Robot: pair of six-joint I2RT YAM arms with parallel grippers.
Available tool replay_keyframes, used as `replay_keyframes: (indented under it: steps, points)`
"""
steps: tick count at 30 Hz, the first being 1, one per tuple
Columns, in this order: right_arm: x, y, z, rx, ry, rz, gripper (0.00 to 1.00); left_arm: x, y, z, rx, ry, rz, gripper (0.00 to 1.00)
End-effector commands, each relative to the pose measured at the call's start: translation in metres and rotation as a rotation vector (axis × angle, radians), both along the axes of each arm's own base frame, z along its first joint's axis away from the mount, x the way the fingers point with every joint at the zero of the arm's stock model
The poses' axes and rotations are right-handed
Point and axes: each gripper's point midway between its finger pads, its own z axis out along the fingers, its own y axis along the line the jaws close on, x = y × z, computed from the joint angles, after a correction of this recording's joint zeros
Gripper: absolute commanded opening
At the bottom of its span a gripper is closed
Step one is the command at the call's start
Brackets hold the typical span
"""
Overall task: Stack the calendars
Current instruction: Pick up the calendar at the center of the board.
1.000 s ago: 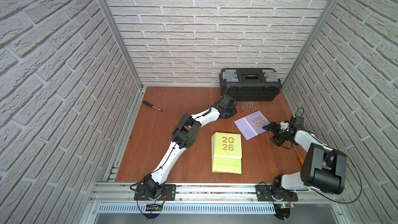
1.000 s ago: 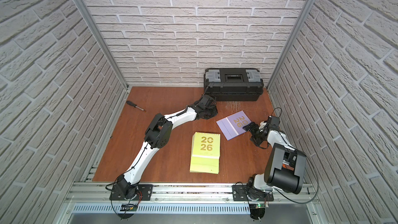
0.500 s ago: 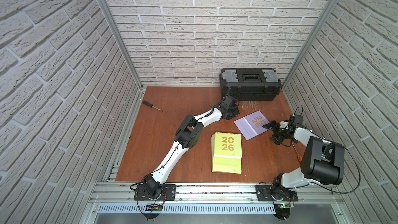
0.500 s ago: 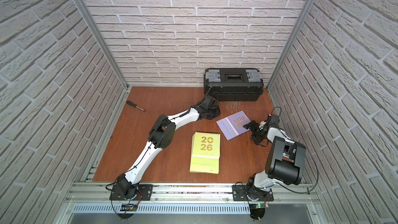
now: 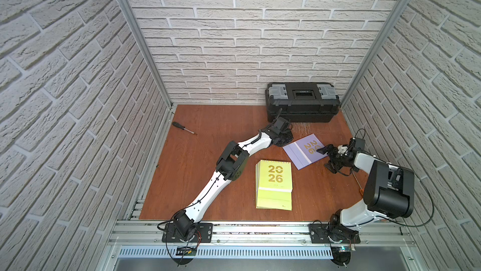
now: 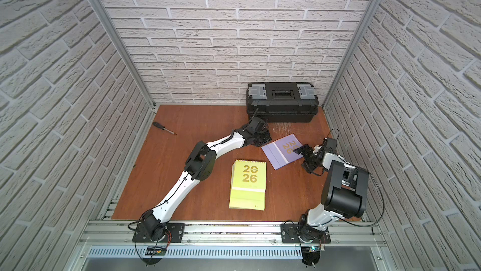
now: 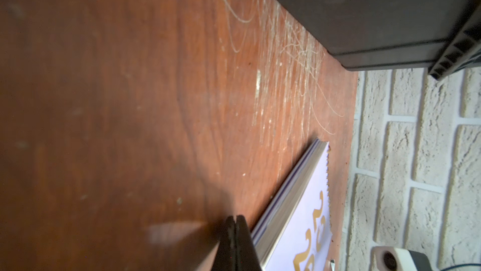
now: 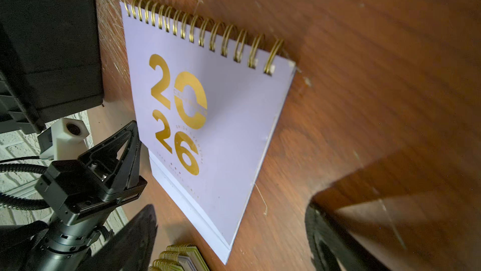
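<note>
A lavender calendar (image 5: 304,151) (image 6: 282,151) (image 8: 216,116) lies flat and askew on the wooden floor, right of centre. Several calendars form a stack (image 5: 274,183) (image 6: 248,183) (image 8: 177,259) with a lime green cover on top, nearer the front. My left gripper (image 5: 285,139) (image 6: 263,139) (image 7: 236,220) is shut and empty, its tips low on the floor beside the lavender calendar's (image 7: 299,204) far-left corner. My right gripper (image 5: 326,156) (image 6: 304,156) (image 8: 231,206) is open wide at the calendar's right edge, one finger over the cover, the other over bare wood.
A black toolbox (image 5: 303,103) (image 6: 282,101) (image 7: 364,9) stands against the back wall, just behind the left gripper. A black screwdriver (image 5: 182,127) (image 6: 162,127) lies at the far left. An orange-handled screwdriver (image 5: 356,182) lies under the right arm. Brick walls enclose three sides.
The right arm has folded in and brought its open gripper slightly closer to the lavender calendar's edge. The left gripper has shifted a little toward the calendar's corner. The calendars have not moved.
</note>
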Motion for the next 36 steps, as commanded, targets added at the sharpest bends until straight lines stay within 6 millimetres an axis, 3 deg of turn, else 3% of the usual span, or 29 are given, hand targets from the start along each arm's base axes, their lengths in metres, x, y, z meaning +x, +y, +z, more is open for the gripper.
replay_keyframes:
  steps: [1,20,30,36]
  points:
    - [0.006,-0.002,-0.002,0.007,-0.008,-0.012,0.90,-0.004,-0.011,0.000,-0.034,0.026,-0.023,0.00]
    - [0.026,0.019,-0.012,0.066,-0.059,0.016,0.90,-0.016,-0.021,-0.011,-0.076,0.087,-0.055,0.00]
    - [0.050,0.033,0.043,0.148,-0.329,0.044,0.89,-0.022,-0.018,-0.020,-0.065,0.104,-0.056,0.00]
    - [0.052,0.035,0.058,0.158,-0.386,0.042,0.84,-0.020,-0.015,-0.018,-0.057,0.100,-0.053,0.00]
